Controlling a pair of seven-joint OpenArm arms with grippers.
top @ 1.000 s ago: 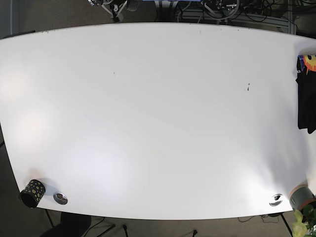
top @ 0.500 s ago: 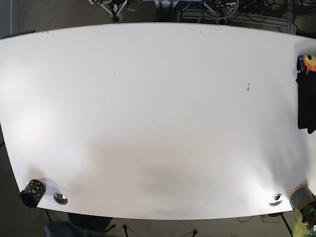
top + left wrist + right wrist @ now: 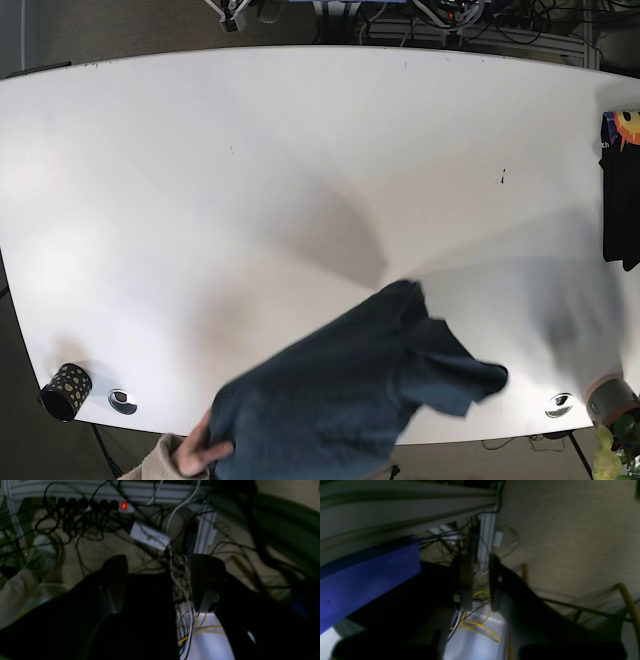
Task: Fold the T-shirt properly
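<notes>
The dark blue T-shirt (image 3: 360, 395) was being thrown over the table's (image 3: 200, 180) near edge by a person's hand (image 3: 205, 452), while both empty end effectors, left (image 3: 160, 580) and right (image 3: 480, 580), stood apart, parked behind; premature reaching risked collision.

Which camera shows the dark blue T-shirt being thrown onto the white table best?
The base view: the dark blue T-shirt is partly visible, crumpled over the table's near edge. Both wrist views show only cables and floor, no shirt.
</notes>
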